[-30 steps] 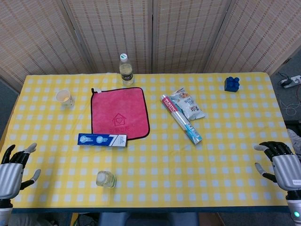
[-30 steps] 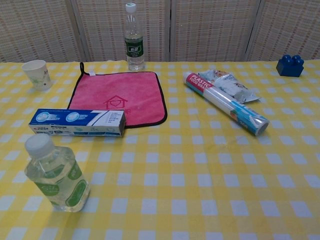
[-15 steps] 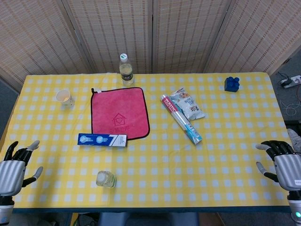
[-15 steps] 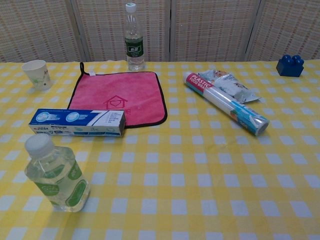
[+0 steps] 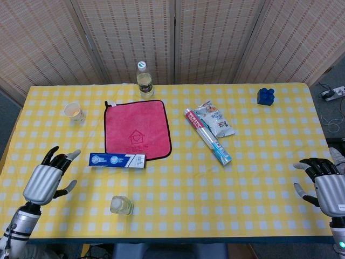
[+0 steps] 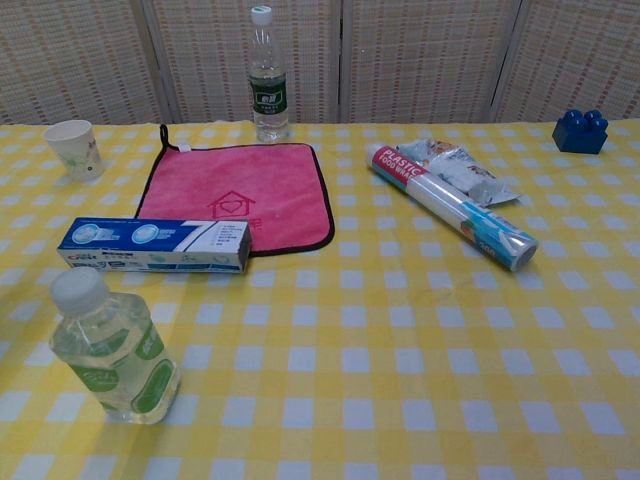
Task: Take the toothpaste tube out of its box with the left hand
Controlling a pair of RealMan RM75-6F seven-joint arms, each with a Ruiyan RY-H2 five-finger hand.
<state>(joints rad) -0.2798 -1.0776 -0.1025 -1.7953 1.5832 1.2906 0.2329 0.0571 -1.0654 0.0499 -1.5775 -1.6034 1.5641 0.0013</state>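
Note:
The blue and white toothpaste box [image 5: 117, 160] lies flat on the yellow checked cloth, just below the pink towel [image 5: 137, 129]; the chest view shows the box [image 6: 154, 246] closed, long side toward me. No tube shows outside it. My left hand [image 5: 49, 178] hovers over the table's left part, a short way left of the box, fingers spread and empty. At the table's right front edge my right hand [image 5: 323, 186] is open and holds nothing. Neither hand shows in the chest view.
A small clear bottle [image 5: 121, 205] stands in front of the box. A paper cup [image 5: 74, 111] sits at the far left, a tall bottle [image 5: 144, 80] at the back. Plastic wrap roll [image 5: 208, 137], snack packet [image 5: 215, 119] and blue block [image 5: 266, 95] lie to the right.
My left hand has moved to the right from the table's left front corner toward the toothpaste box. The right hand has barely shifted. No object has moved.

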